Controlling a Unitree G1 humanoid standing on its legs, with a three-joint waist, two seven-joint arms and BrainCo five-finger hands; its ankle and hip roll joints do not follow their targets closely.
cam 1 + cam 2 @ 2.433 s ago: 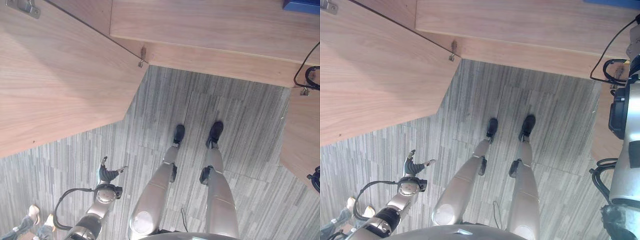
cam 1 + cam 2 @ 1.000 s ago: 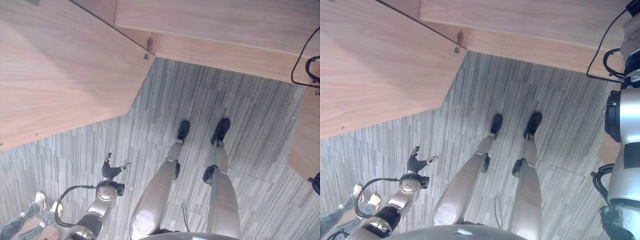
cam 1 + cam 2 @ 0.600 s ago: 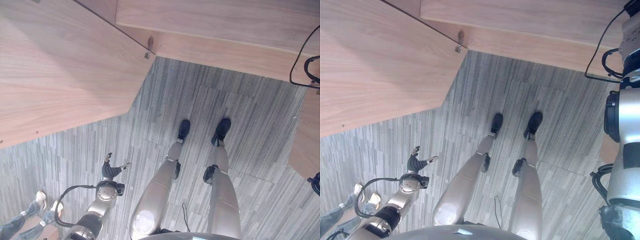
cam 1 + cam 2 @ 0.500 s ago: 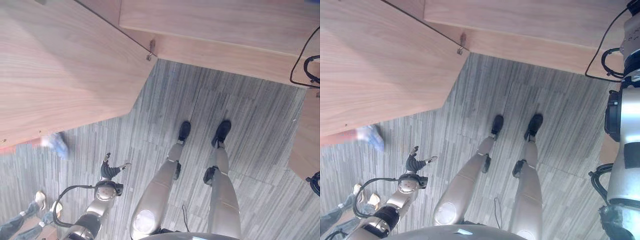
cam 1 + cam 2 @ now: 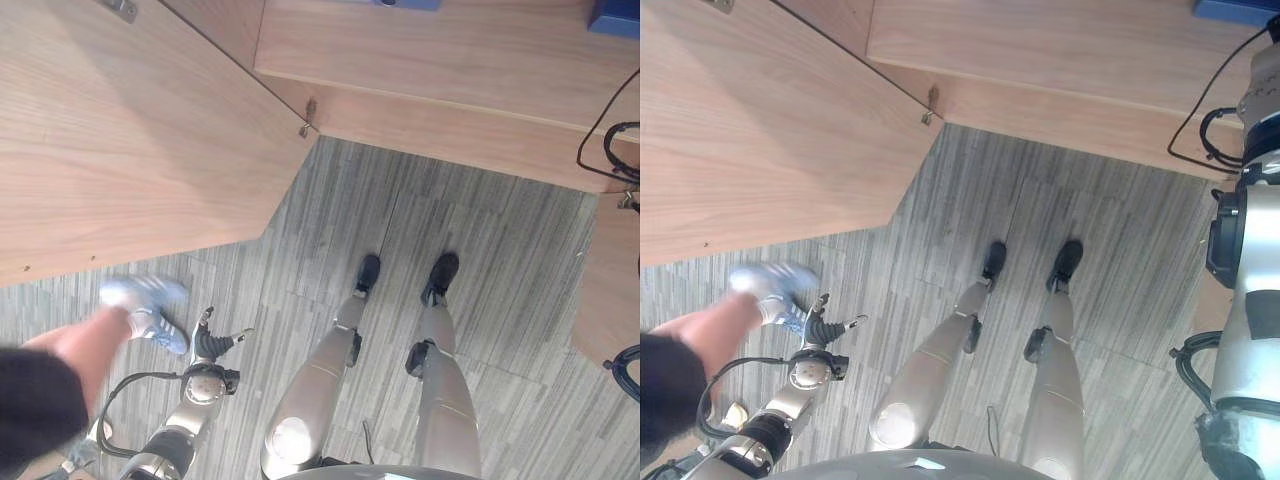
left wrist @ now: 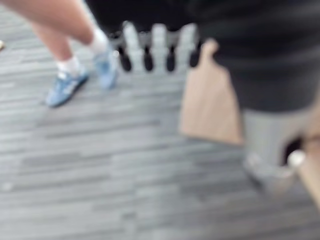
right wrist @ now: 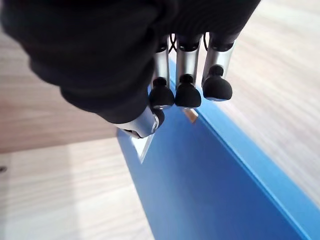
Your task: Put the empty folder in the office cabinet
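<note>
The right robot hand pinches the blue folder only at its top edge, so it may slip or tilt against the cabinet shelf, while the left robot hand hangs open near a person's shoe.

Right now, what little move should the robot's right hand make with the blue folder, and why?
Probably ease the blue folder a little deeper onto the wooden shelf before letting go. The right hand looks pinched on the folder's top edge, and the folder stands upright on the wood. The left hand hangs open near the floor, beside a person's shoe, so it cannot help.
</note>
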